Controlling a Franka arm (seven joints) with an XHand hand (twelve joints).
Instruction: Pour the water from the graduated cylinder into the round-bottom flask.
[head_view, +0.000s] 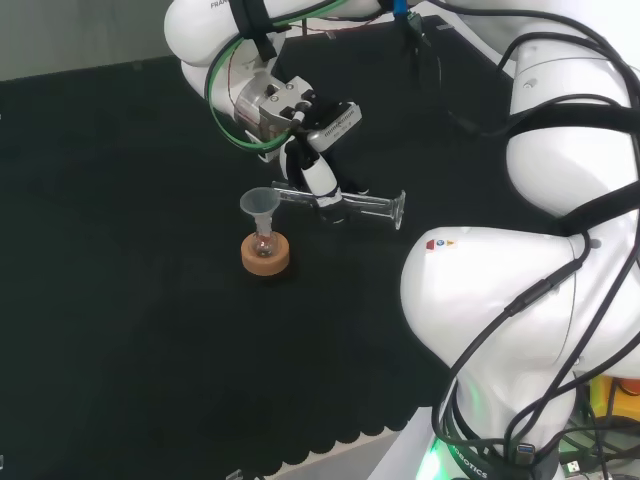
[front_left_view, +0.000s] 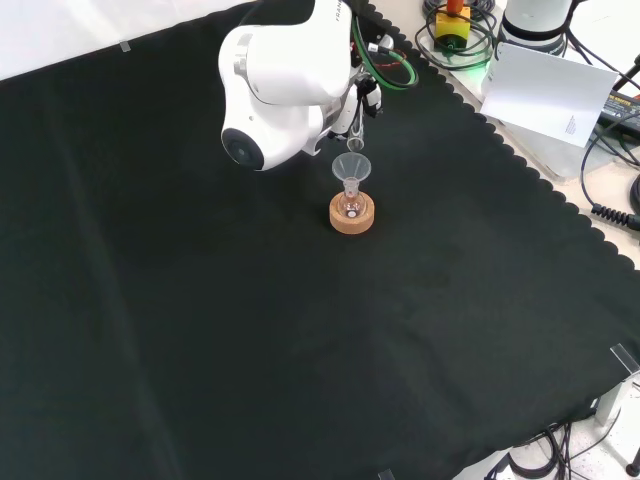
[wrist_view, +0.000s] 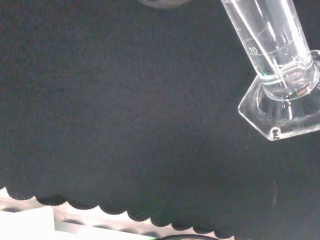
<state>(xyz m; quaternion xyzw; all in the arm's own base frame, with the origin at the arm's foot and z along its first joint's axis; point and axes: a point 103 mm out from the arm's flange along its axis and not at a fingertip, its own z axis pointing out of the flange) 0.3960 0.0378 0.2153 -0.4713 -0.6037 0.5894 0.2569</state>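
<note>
Over funnel (head_view: 260, 203), tipped clear cylinder (head_view: 345, 203) (graduated)

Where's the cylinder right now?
In the head view the cylinder lies almost level in the hand, above the cloth, its mouth at the funnel on the flask, its foot pointing right.

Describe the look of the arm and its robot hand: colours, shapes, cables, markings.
The arm is glossy white, built of bulging rounded links, with black cables strapped along them and green and red wires looping near the wrist. One link bears small coloured marks; another ends in a round grey cap. The robot hand is black and white below a silvery metal wrist block.
</note>
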